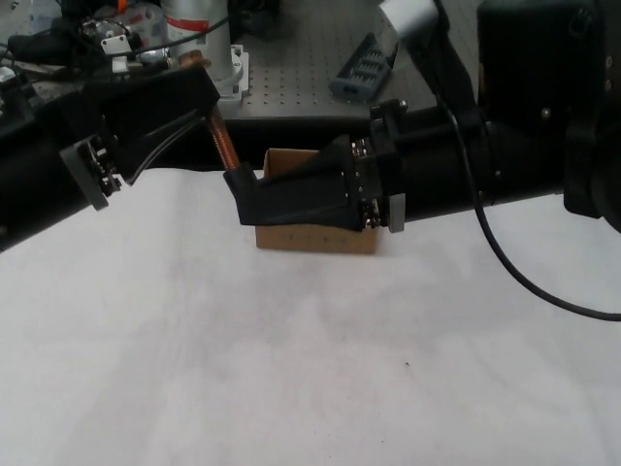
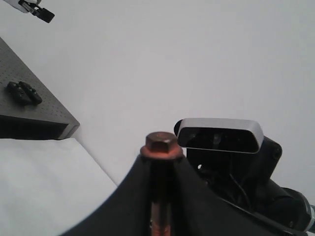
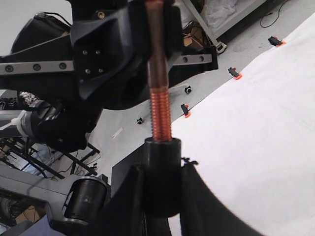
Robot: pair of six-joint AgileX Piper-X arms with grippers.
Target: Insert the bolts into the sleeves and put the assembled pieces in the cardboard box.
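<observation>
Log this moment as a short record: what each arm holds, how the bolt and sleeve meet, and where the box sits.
left jaws: shut on the copper bolt, gripped just under its head
right jaws: shut on the black sleeve
fit: bolt's threaded tip at the sleeve's mouth, most of the thread outside; depth inside cannot be told
cardboard box: on the white cloth, behind the right jaws
stage: the pair is held above the cloth, not yet in the box

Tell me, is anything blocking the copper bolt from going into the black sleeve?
Nothing visible does. The tip of the copper-coloured threaded metal bolt sits at the open mouth of the black cylindrical sleeve.
</observation>
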